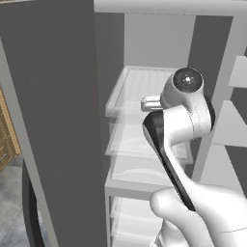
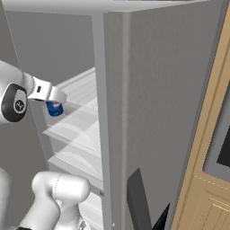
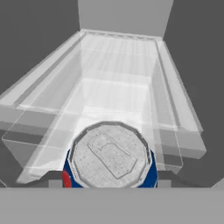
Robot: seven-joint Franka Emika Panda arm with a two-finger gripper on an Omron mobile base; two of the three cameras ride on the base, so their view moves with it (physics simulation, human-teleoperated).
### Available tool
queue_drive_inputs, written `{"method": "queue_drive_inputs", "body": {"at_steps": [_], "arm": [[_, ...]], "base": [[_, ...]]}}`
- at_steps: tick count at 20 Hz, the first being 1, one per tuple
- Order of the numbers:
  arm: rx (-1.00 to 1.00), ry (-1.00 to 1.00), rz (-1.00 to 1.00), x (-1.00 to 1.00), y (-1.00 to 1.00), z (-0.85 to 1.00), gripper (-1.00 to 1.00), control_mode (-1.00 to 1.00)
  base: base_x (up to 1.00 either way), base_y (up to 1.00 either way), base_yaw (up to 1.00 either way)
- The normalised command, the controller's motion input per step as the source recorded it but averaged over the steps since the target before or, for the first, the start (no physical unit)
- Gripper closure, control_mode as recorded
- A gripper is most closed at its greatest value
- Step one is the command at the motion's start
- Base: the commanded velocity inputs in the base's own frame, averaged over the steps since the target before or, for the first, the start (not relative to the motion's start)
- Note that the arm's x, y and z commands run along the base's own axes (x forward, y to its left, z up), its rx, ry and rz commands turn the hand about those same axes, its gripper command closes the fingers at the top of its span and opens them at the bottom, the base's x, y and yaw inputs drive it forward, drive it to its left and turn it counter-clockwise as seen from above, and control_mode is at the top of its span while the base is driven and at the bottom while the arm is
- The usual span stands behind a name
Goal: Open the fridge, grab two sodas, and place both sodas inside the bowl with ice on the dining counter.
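Observation:
The fridge (image 1: pixel 53 96) stands open, and my arm reaches in over its white shelves (image 3: pixel 118 87). A blue soda (image 2: pixel 55 109) with a silver top (image 3: pixel 110 156) sits between the fingers of my gripper (image 2: pixel 54 106), which is shut on it. The can hangs just off the front edge of the upper shelf (image 2: pixel 76 96). The can itself hides my fingertips in the hand view. In the left base view my arm's wrist (image 1: pixel 185 96) covers the can. The bowl and the dining counter are out of view.
The open grey door (image 2: pixel 157 90) stands close on the right of my arm, with its black handle (image 2: pixel 139 202) low down. Light wood cabinets (image 2: pixel 211 179) lie beyond it. More white shelves (image 1: pixel 140 164) sit below the upper one.

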Motion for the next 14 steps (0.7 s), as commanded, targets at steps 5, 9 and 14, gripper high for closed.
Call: {"method": "queue_drive_inputs", "body": {"at_steps": [5,9,14], "arm": [[0.0,0.0,0.11,-1.0,0.15,0.0,1.0,-1.0],[0.0,0.0,0.1,-1.0,0.05,0.14,1.0,-1.0],[0.0,0.0,0.07,-1.0,-0.02,0.17,1.0,-1.0]], "base": [[0.0,0.0,0.0],[0.0,0.0,0.0],[0.0,0.0,0.0]]}}
